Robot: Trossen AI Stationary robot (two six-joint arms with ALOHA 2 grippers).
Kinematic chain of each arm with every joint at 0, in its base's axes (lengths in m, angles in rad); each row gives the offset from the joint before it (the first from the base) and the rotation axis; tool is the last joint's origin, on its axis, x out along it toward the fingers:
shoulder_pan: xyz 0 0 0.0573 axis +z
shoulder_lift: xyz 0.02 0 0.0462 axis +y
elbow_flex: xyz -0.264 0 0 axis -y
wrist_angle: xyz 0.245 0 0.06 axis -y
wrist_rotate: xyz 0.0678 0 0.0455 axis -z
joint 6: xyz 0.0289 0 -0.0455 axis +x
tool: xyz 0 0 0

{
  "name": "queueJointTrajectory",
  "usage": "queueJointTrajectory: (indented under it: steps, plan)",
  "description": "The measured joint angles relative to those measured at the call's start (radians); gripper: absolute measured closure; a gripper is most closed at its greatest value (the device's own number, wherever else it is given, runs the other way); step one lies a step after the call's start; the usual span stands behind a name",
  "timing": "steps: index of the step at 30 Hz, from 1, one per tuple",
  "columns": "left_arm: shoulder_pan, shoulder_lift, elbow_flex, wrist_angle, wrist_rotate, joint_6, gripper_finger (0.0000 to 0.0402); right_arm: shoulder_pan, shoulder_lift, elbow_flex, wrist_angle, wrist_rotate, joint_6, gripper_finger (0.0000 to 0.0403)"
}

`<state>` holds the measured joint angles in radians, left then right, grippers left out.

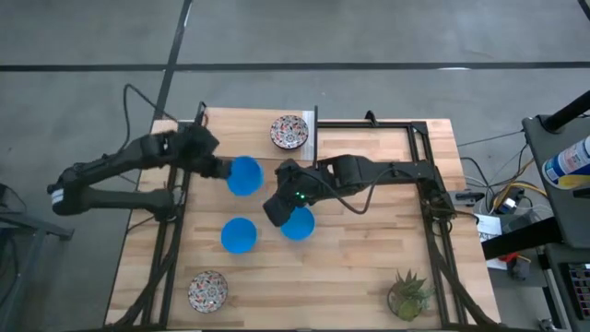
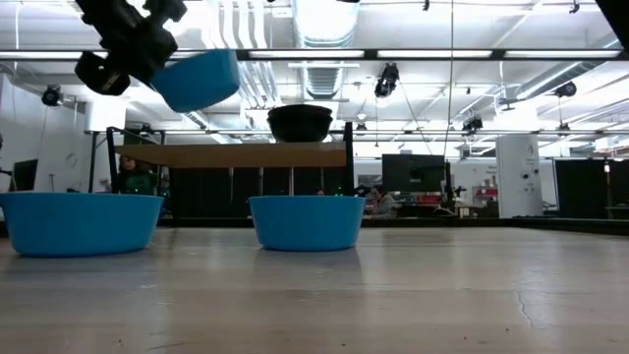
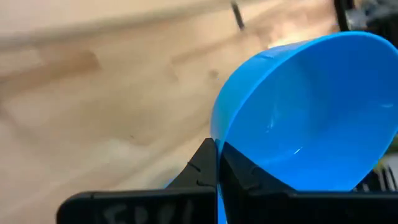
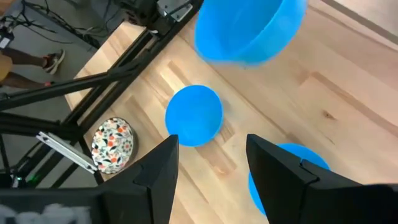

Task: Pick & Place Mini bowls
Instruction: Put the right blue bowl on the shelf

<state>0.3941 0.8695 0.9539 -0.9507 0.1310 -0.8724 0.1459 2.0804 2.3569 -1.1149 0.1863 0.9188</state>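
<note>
My left gripper (image 1: 221,169) is shut on a plain blue mini bowl (image 1: 245,175), held high above the table in the low view (image 2: 201,79). Two more blue bowls (image 1: 239,235) (image 1: 299,224) rest on their bases on the table. My right gripper (image 1: 277,208) is open and empty, high above and beside the right-hand blue bowl (image 4: 292,167). One patterned bowl (image 1: 289,132) sits at the far edge. Another patterned bowl (image 1: 207,291) sits at the near left corner. I see no third patterned bowl. My left gripper pinches the blue bowl's rim (image 3: 219,138), on the side toward the table's left, with one finger (image 3: 202,165) outside the wall and the other inside. The fingers come from the table's left. The bowl is lifted clear of the table and tilted.
A small green potted plant (image 1: 408,293) stands at the near right corner. Black frame rails (image 1: 433,184) run along the table's left and right sides and its far edge. Bare wood lies between the bowls and the plant.
</note>
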Motion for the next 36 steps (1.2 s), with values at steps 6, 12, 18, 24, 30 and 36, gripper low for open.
queueJointTrajectory:
  steps: [6, 12, 18, 24, 30, 36]
  plan:
    - [0.237, 0.070, 0.091, -0.048, 0.128, 0.146, 0.0401, 0.003, 0.000, -0.002, -0.008, -0.032, -0.018, 0.0221]
    - [0.386, 0.189, 0.230, -0.149, 0.113, 0.245, 0.0401, 0.020, 0.000, -0.002, -0.013, -0.093, -0.065, 0.0230]
    - [0.485, 0.354, 0.361, -0.249, 0.069, 0.326, 0.0401, 0.019, 0.000, -0.002, -0.065, -0.090, -0.124, 0.0239]
    - [0.567, 0.501, 0.462, -0.268, 0.087, 0.355, 0.0401, 0.019, 0.000, -0.002, -0.116, -0.090, -0.180, 0.0243]
    - [0.615, 0.621, 0.557, -0.377, 0.092, 0.378, 0.0401, 0.015, 0.000, -0.002, -0.114, -0.089, -0.247, 0.0242]
    - [0.617, 0.668, 0.596, -0.455, 0.056, 0.381, 0.0401, 0.013, 0.000, -0.002, -0.116, -0.089, -0.301, 0.0248]
